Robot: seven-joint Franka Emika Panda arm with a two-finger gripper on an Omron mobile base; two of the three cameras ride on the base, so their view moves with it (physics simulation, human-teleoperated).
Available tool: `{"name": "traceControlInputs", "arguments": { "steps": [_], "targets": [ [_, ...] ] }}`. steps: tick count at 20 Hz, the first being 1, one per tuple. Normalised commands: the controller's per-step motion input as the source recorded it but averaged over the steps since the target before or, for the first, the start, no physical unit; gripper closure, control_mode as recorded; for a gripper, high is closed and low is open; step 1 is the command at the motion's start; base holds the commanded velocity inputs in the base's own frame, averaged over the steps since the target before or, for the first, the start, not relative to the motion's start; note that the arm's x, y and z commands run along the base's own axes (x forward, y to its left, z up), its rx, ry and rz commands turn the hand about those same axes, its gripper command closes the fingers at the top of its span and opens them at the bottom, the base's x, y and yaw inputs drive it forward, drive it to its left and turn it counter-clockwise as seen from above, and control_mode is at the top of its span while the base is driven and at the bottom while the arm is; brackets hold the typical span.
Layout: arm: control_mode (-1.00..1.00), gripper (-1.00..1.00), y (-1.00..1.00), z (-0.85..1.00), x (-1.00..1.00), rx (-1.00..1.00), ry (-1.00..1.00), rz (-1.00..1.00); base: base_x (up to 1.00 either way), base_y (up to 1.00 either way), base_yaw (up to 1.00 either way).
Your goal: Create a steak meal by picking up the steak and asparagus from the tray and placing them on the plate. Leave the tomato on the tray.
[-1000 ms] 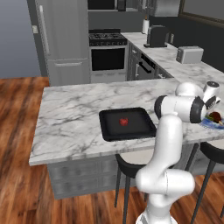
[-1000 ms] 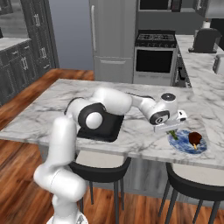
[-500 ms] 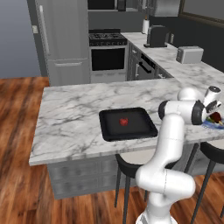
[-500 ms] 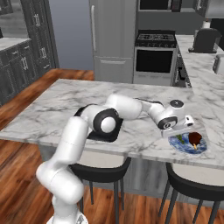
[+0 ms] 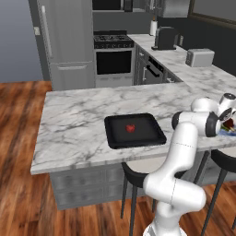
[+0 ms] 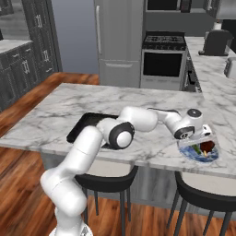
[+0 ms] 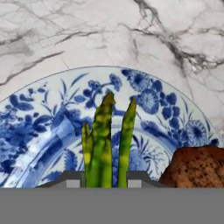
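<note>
Since the earlier frames your arm has reached further out over the right end of the bench (image 5: 83,115), and the gripper (image 6: 203,138) now hangs over the plate (image 7: 52,109) rather than beside it, with the base cameras unmoved. Your biggest risk is letting go too early or too high: the gripper is closed narrowly on the asparagus (image 7: 107,140), which lies roughly flat between the fingertips, so if it drops tip-first it could bounce or roll over the plate's shallow rim onto the bench. A second risk is the steak (image 7: 197,168), already lying on the plate just beside the stalks at the lower right of the hand view; if you descend with any sideways drift, the gripper could nudge it toward the plate's edge. The plate sits near the bench's front edge in the right base view, so a hard push down could shift it that way. The tray (image 5: 152,136) stays well apart on the bench to the left, with the tomato (image 5: 131,128) alone on it, so you have nothing to disturb there. As for looks, the plate is round with a blue and white floral pattern; the asparagus is a small bunch of thin green stalks with yellowish highlights; the steak is a dark reddish-brown lump.
</note>
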Motion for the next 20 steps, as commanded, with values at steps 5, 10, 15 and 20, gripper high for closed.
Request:
{"name": "traceControlInputs", "arguments": {
  "steps": [5, 10, 15, 20],
  "targets": [
    [-1.0, -1.0, -0.02, -0.01, 0.05, 0.0, 0.0, 0.0, 0.0, 0.0, 0.0],
    [-1.0, -1.0, 0.0, 0.12, -0.22, 0.0, 0.0, 0.0, 0.0, 0.0, 0.0],
    [-1.0, -1.0, 0.3, 0.37, -0.57, -0.03, -0.04, 0.0, 0.0, 0.0, 0.0],
    [-1.0, -1.0, 0.62, 0.47, -0.7, -0.09, -0.15, 0.0, 0.0, 0.0, 0.0]
  ]
}}
